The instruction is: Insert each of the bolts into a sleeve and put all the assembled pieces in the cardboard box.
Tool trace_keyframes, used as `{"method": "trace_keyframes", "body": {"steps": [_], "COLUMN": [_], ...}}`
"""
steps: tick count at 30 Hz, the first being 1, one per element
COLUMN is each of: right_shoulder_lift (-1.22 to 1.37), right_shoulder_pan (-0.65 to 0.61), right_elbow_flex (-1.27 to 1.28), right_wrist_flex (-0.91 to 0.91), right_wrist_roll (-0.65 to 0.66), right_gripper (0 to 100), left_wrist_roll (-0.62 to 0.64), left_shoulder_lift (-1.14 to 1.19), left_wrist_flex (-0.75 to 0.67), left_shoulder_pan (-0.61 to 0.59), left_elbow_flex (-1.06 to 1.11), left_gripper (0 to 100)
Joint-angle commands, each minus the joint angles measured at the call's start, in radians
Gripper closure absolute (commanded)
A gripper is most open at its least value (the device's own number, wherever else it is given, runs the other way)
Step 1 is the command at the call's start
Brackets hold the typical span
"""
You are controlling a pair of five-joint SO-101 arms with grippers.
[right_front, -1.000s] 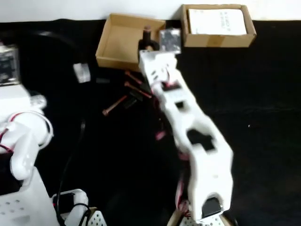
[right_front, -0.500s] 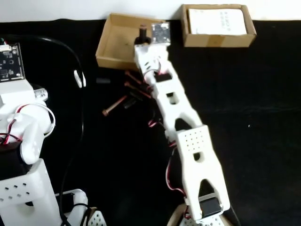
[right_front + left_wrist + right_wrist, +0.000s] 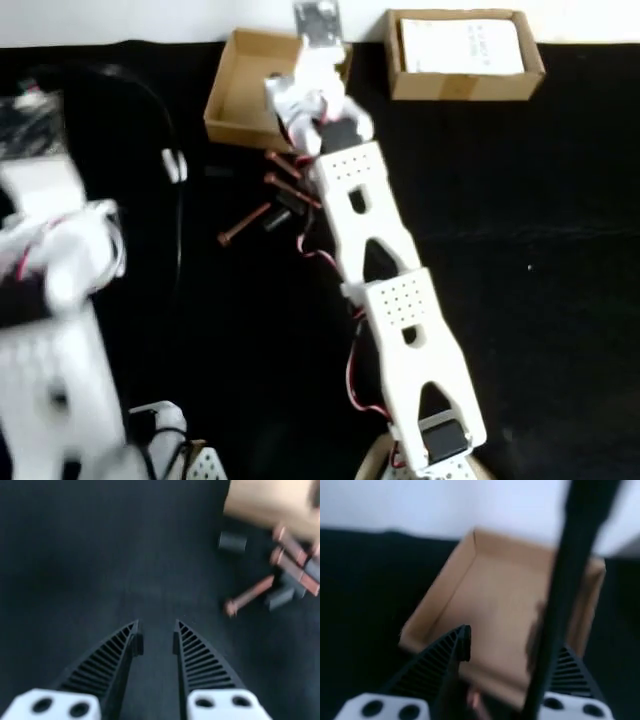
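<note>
On the black table (image 3: 540,250), the bolts (image 3: 290,190) lie by the box (image 3: 240,132), nearer the open right gripper (image 3: 515,642) than the open left gripper (image 3: 156,635).

in the right wrist view a dark blurred bar (image 3: 575,555) crosses the right gripper (image 3: 514,642); what it is cannot be told. in the high view the white right arm (image 3: 370,230) covers that gripper and part of the open brown cardboard box (image 3: 235,95), so its inside there cannot be told. the white left arm (image 3: 55,270) is blurred and cut off by the picture's edge. in the left wrist view the reddish bolts (image 3: 250,594) and dark sleeves (image 3: 232,541) are blurred, and the box runs off the edge.
</note>
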Motion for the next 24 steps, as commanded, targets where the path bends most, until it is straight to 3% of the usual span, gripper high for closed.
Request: {"method": "trace_keyframes", "body": {"steps": [1,5,10,19,24], "right_shoulder_lift": [-0.099,-0.104,-0.104,-0.104,-0.096], "right_shoulder_pan": [-0.001,-0.001,-0.025,-0.177,-0.199], "right_elbow_flex": [-0.153,-0.166,-0.153,0.113,0.199], "right_wrist_flex": [0.375,0.611,0.611,0.608,0.573], "right_wrist_roll": [-0.002,-0.002,-0.02,-0.408,-0.624], "right_gripper": [78.9,78.9,78.9,78.9,78.9], "left_wrist_roll": [0.002,0.002,0.003,-0.005,-0.005], "left_shoulder_lift": [0.124,0.251,0.412,0.559,0.565], "left_wrist_flex": [0.051,0.06,0.057,0.049,0.054], "left_shoulder_pan": [-0.005,-0.005,-0.005,-0.139,-0.188], "left_elbow_flex": [-0.061,-0.076,-0.077,-0.113,-0.157], "left_gripper": [88,88,88,88,88]}}
